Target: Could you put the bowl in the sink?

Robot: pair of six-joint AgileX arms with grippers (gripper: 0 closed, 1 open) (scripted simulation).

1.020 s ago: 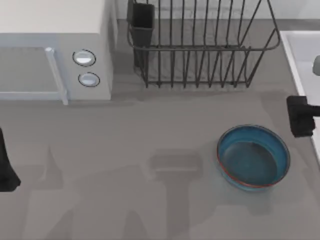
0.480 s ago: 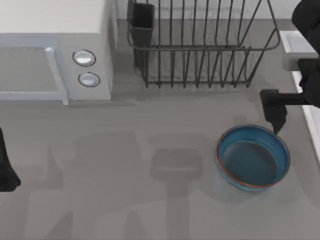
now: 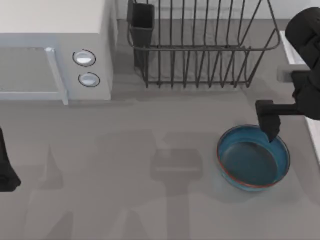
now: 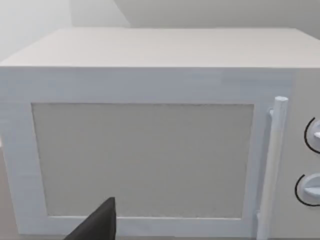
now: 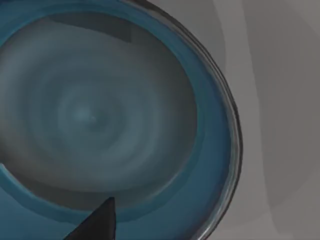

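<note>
Your bowl [image 3: 253,158] sits upright on the grey table [image 3: 150,200], toward the right side and in front of the dish rack [image 3: 200,45]. Its teal inside faces up and the thin reddish rim line shows along the near edge. In the right wrist view the bowl [image 5: 110,120] takes up most of the frame, with bare table beyond its rim.

The right gripper [image 3: 270,117] hangs over the bowl's far rim — one dark finger points down at the rim's back edge, and you cannot tell from these views whether the fingers are apart or together, nor whether the tip touches the bowl. A dark fingertip [image 5: 95,225] shows in the right wrist view over the bowl's inner wall. The right arm itself comes in from the table's right edge, covering part of the sink [image 3: 287,45], whose pale raised rim shows just right of the rack.

Further out, the rack stands at the back with a dark cup-like holder [image 3: 142,20] at its left corner. The white microwave [image 3: 55,55] is at the back left, two round knobs on its panel; the left wrist view faces its door [image 4: 142,160] and handle [image 4: 272,165].

The left arm [image 3: 6,165] is parked at the table's left edge — you cannot tell how its gripper stands.
</note>
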